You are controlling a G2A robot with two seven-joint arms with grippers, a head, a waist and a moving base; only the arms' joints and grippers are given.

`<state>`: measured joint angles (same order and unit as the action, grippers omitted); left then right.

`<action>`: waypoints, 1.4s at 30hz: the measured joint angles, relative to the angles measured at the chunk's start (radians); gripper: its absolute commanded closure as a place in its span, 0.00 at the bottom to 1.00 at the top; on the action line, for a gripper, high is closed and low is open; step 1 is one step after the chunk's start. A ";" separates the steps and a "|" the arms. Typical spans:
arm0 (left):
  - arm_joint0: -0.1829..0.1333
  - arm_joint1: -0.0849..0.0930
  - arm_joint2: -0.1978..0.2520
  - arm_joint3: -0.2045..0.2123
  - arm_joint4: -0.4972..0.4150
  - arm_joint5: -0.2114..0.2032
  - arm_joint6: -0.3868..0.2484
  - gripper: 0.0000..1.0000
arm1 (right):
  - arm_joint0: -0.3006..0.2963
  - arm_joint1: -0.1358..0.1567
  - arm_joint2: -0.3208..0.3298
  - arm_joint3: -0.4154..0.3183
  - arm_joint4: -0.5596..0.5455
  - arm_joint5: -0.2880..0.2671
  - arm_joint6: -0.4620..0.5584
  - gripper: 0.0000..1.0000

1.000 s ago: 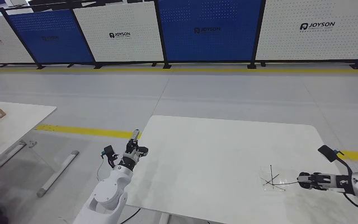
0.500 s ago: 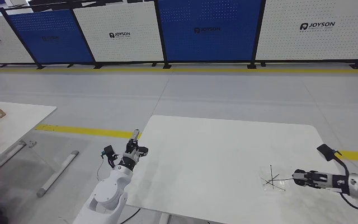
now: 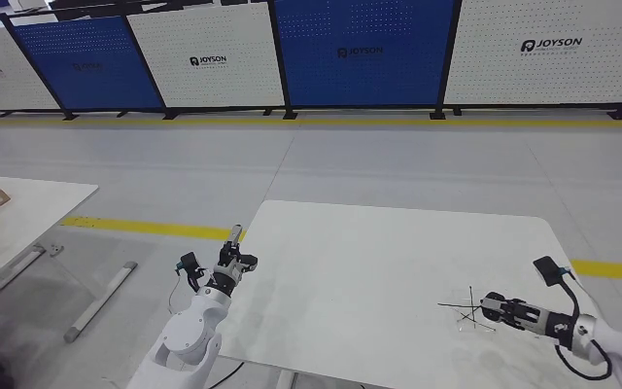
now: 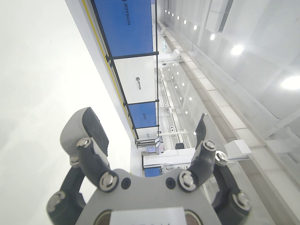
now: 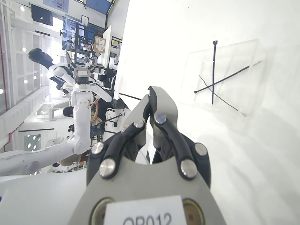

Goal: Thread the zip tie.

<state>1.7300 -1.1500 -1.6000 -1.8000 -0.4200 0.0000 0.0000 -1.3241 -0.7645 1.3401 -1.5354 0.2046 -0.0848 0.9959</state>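
Right end effector (image 5: 149,92) has its two jaws squeezed shut on a thin black zip tie (image 5: 130,96), low in the right part of the top view. A long piece of the tie pokes out sideways from the tips, and I cannot tell which end is pinched. That free piece looks bendy. It may wobble or droop, and then its tip would be hard to aim at the tiny hole in the head. The strip is very thin and smooth, so it could twist or slip between the pads if it bumps something. Just beside the end effector, more loose zip ties (image 5: 213,71) lie crossed on a clear sheet (image 5: 243,54) on the white worktop (image 3: 389,263). If the held tie or the jaws dip low, they could catch those ties and drag them. They could also push the sheet, which looks light and slippery. The left end effector (image 4: 147,127) is well apart, at the left edge of the worktop, with its jaws spread wide and nothing in them. Threading probably needs both end effectors. If they meet badly, the tie could bend or fall.
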 measured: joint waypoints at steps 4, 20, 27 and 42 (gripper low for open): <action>0.000 0.000 0.000 0.000 0.000 0.000 0.000 0.00 | 0.000 0.000 0.000 0.000 0.000 0.000 0.000 1.00; 0.000 0.000 0.000 0.000 0.000 0.000 0.000 0.00 | -0.058 -0.028 -0.053 -0.186 -0.257 -0.091 -0.402 1.00; 0.000 0.000 0.000 0.000 0.000 0.000 0.000 0.00 | -0.057 -0.028 -0.051 -0.184 -0.209 -0.090 -0.395 1.00; -0.065 0.025 0.098 -0.066 0.081 0.332 -0.444 0.00 | -0.057 -0.028 -0.051 -0.184 -0.210 -0.090 -0.396 1.00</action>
<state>1.6651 -1.1254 -1.5016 -1.8660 -0.3388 0.3320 -0.4440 -1.3807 -0.7920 1.2889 -1.7194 -0.0058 -0.1752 0.6002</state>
